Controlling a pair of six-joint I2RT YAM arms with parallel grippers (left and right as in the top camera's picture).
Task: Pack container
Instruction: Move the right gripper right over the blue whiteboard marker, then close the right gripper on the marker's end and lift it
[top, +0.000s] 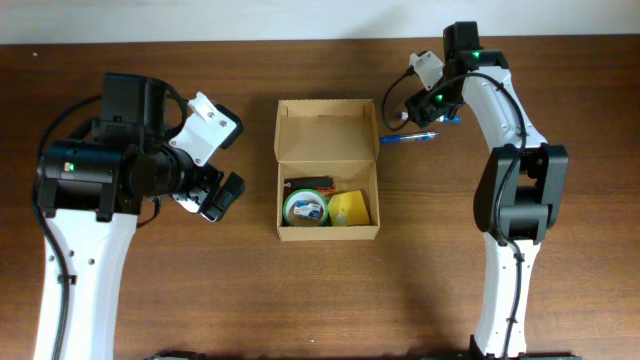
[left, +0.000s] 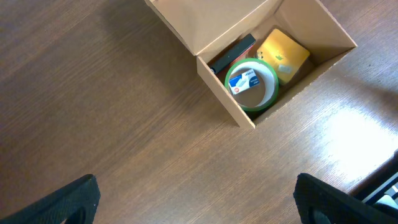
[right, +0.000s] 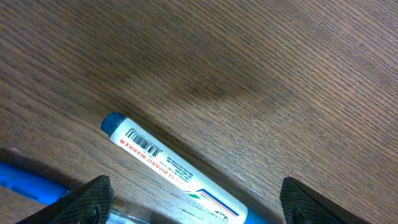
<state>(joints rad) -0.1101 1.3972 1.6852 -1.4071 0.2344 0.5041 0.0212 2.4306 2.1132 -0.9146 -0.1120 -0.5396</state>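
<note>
Right pincer (right: 196, 196) wide open astride the whiteboard marker (right: 168, 163) lying on the desk (right: 280, 74), gripping nothing, so pick-up step, I judge; next: close on its barrel, carry it to the open-lidded container (top: 328, 233) mid-desk; left pincer (left: 199, 202) open, empty.

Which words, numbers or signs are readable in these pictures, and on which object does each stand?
"BOARD MARKER" on the white marker; earlier letters unclear.
Barcode on the marker: digits too small.
Blue-white label inside the green tape roll: blurred.
Cardboard box: none.
</note>
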